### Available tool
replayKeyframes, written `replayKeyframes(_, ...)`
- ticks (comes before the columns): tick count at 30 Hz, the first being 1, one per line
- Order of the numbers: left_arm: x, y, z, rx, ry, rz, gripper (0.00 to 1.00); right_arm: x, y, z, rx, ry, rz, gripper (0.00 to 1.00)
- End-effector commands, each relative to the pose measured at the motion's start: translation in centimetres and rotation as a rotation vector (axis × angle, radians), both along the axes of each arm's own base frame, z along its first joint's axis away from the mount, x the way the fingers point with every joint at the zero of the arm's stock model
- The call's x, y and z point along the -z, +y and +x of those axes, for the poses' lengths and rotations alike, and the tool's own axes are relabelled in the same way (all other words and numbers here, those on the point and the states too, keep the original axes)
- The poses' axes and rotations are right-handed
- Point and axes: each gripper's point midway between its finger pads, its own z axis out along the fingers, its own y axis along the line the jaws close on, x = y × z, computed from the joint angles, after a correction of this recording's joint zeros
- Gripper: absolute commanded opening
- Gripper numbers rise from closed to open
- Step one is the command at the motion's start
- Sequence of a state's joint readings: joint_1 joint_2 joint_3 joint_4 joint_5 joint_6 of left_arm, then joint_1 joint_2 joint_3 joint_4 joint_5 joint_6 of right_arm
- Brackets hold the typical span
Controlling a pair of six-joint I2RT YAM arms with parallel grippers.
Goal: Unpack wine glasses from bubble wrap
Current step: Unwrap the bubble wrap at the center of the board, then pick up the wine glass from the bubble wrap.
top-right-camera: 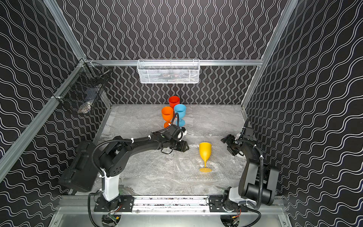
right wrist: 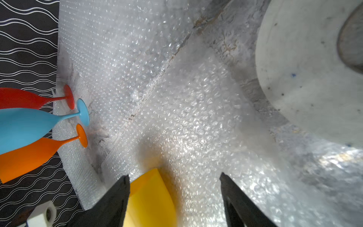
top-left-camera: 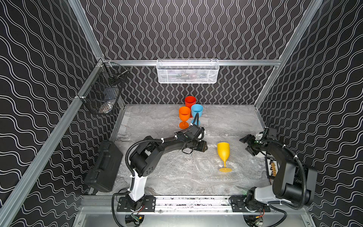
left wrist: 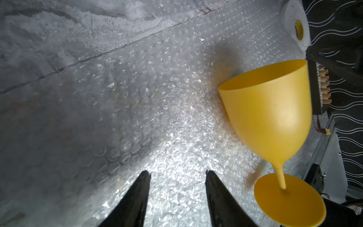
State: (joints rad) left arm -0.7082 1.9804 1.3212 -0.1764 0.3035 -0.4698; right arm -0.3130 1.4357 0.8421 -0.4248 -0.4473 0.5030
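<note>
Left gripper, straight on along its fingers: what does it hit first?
Most likely the flat clear bubble wrap sheet: the left gripper aims down at it. The upright yellow plastic goblet stands off to one side of that line, though depth is unclear.

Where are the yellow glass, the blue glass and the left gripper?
yellow glass (top-left-camera: 223,150): a top view, on its bowl.
blue glass (top-left-camera: 196,111): a top view, on its bowl.
left gripper (left wrist: 177,172): left wrist view, midway between its fingertips.
</note>
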Motion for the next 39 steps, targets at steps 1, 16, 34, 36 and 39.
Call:
replayKeyframes(1,-0.8,-0.4,-0.2,0.015,-0.004,-0.016,0.51,-0.2,1.2,-0.5,-0.064,0.031,-0.012,0.74)
replayKeyframes(16,-2.6,0.3,-1.3,0.006,-0.055,-0.062,0.52,-0.1,9.7,-3.3,-0.402,0.134,-0.217,0.79)
replayKeyframes(34,-5.1,2.1,-2.6,0.002,-0.185,-0.126,0.52,1.0,11.8,-4.5,-0.519,0.166,-0.328,0.87)
replayKeyframes(36,-5.3,2.4,-2.7,0.0,-0.203,-0.127,0.52,1.3,11.8,-4.6,-0.526,0.174,-0.334,0.87)
replayKeyframes(39,-5.5,2.7,-2.7,-0.008,-0.224,-0.132,0.52,1.7,12.1,-4.6,-0.54,0.18,-0.339,0.87)
